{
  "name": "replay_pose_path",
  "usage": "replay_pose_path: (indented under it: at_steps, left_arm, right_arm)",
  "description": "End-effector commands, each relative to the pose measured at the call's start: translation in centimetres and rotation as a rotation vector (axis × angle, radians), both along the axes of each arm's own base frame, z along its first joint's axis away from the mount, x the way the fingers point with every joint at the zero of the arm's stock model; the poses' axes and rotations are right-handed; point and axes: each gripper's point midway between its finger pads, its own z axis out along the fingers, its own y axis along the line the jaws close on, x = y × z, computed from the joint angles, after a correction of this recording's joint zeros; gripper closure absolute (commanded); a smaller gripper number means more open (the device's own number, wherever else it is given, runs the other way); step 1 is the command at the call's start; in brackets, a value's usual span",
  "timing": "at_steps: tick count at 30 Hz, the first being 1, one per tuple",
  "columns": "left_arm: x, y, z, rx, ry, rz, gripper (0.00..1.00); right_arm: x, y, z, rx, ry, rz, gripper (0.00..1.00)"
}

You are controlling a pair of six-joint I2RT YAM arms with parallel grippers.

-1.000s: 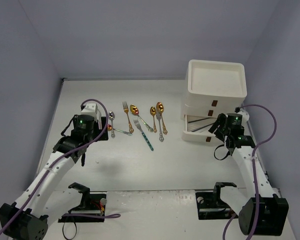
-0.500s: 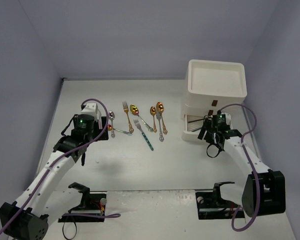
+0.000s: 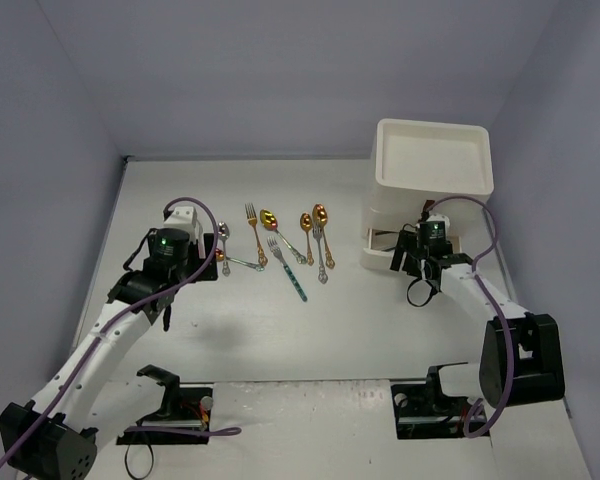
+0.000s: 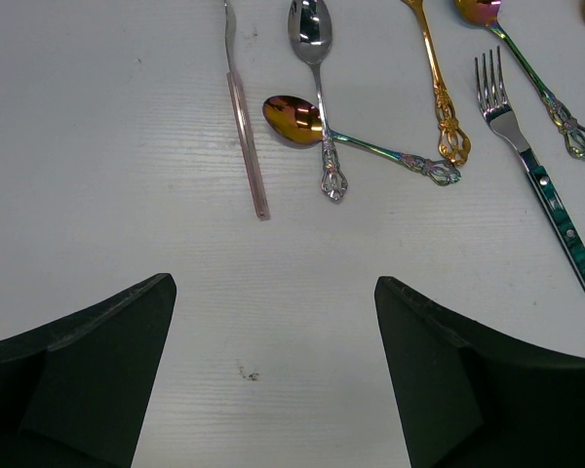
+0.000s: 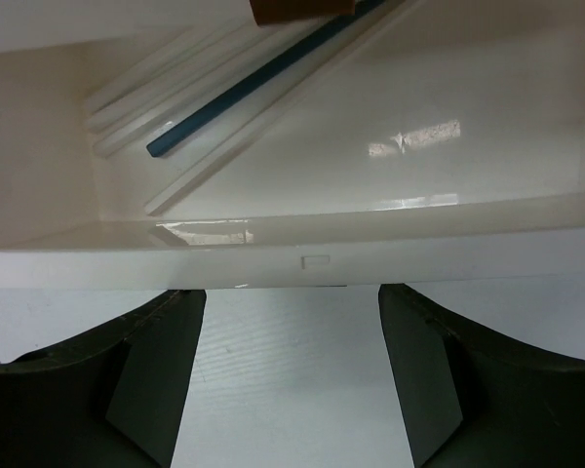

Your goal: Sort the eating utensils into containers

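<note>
Seen from above, the cream cabinet (image 3: 435,170) stands at the far right of the bench (image 3: 330,320), its lowest drawer (image 3: 380,260) pulled out toward the front of the bench, the spoons and forks (image 3: 280,240) spread off to its left. The right fingers (image 3: 420,262) sit at the drawer's front. The left fingers (image 3: 202,262) hang by the left end of the cutlery. This view is too coarse to show how far either pair is open, or what lies in the drawer.

The right wrist view shows the right fingers (image 5: 146,380) well apart with nothing between them, just short of the drawer's front wall (image 5: 302,239). Inside lies a blue handle (image 5: 253,88) among pale rod shapes (image 5: 166,97), their far ends cut off. A brown handle (image 5: 297,8) pokes in at the top edge.

In the left wrist view the left fingers (image 4: 88,370) are spread wide over bare bench, holding nothing. Ahead, a silver spoon (image 4: 312,29) crosses a rainbow-bowled spoon (image 4: 292,119). Beside them lie a pink-handled piece (image 4: 246,136), its head out of frame, and a teal-handled fork (image 4: 526,146).
</note>
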Motion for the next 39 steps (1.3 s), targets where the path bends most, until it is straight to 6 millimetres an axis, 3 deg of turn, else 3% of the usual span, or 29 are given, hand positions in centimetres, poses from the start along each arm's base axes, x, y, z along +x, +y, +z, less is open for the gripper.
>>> replay_pose_path:
  at_steps: [1, 10, 32, 39]
  left_arm:
    - [1.2, -0.2, 1.2, -0.016, -0.057, -0.003, 0.19]
    - [1.2, -0.2, 0.8, -0.011, -0.045, -0.003, 0.19]
    - [1.2, -0.1, 0.6, -0.001, -0.050, -0.003, 0.19]
    - [1.1, 0.1, 1.0, -0.001, -0.067, 0.009, 0.19]
  right_arm:
    - [6.1, 0.1, 5.5, -0.030, -0.313, 0.030, 0.31]
    - [8.4, -0.7, 6.7, -0.061, -0.473, 0.024, 0.31]
    - [14.0, -2.1, 5.8, -0.102, -0.495, 0.063, 0.32]
    - [14.2, -2.2, 8.5, -0.100, -0.566, 0.042, 0.32]
